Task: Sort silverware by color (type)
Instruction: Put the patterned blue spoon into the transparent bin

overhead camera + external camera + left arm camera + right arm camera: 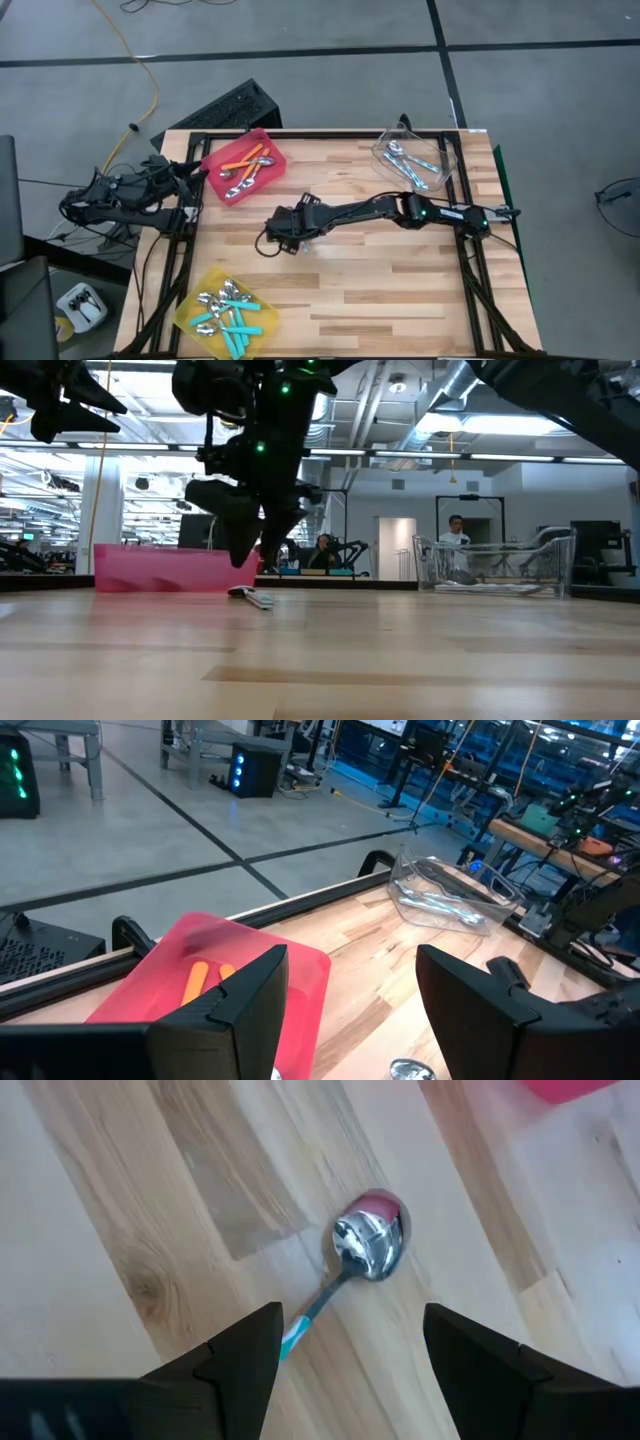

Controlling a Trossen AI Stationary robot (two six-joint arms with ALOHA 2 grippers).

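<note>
One spoon (366, 1245) lies flat on the wooden table (400, 290), shiny bowl up, its slim handle (297, 1329) showing teal and white. My right gripper (350, 1365) hovers just above it, open, with the handle running under one finger and touching nothing. The low view shows that gripper (250, 545) pointing down over the spoon (252, 597); in the high view it (283, 238) is at mid table. My left gripper (350, 1010) waits open at the table's left edge beside the red bin (243, 165), which holds orange-handled spoons (250, 158).
A yellow bin (225, 312) with teal-handled spoons sits at the near left corner. A clear bin (415, 160) with light-blue-handled spoons stands at the far right. Bare wood lies near and right of the right arm. People stand in the room behind (456, 535).
</note>
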